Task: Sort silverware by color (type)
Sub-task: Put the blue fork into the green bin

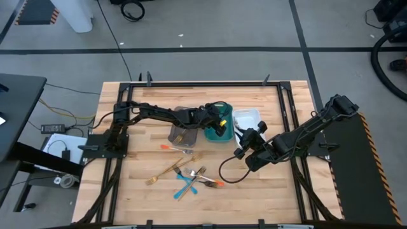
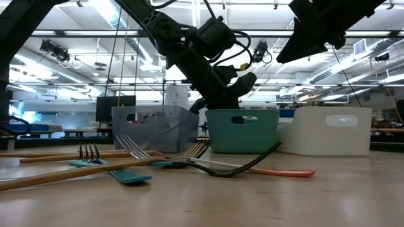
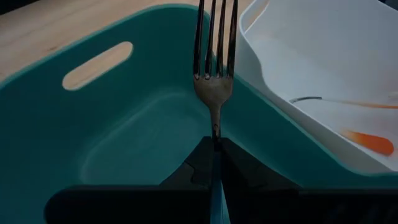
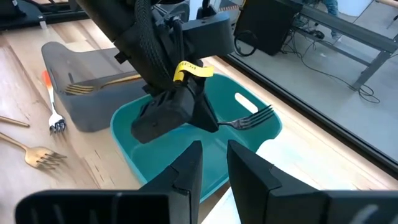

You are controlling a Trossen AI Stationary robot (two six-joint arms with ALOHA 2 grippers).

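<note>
My left gripper point(image 1: 219, 124) is shut on a dark fork with a blue handle point(image 3: 215, 68) and holds it over the teal tray point(image 1: 215, 135). The fork also shows in the right wrist view point(image 4: 252, 117). My right gripper point(image 4: 208, 168) is open and empty, near the white tray's near side point(image 1: 243, 151). A gold fork point(image 4: 102, 84) lies in the grey-brown tray point(image 1: 180, 132). Orange-handled pieces point(image 3: 367, 140) lie in the white tray point(image 1: 248, 118). Several gold, blue-handled and orange-handled pieces point(image 1: 189, 175) lie loose on the table. My left gripper pinches the fork between its two fingers at the neck point(image 3: 215, 132), where the dark metal meets the blue handle. The fingers slant down from the table's left and lie along the fork. The tines stick out beyond the fingertips, clear above the teal tray's inside.
The three trays stand side by side at the table's middle. An orange-handled fork point(image 4: 53, 109) lies on the wood beside the grey-brown tray. The black cable of my right arm point(image 1: 232, 172) loops over the table near the loose pieces. Bare wood lies at the near left.
</note>
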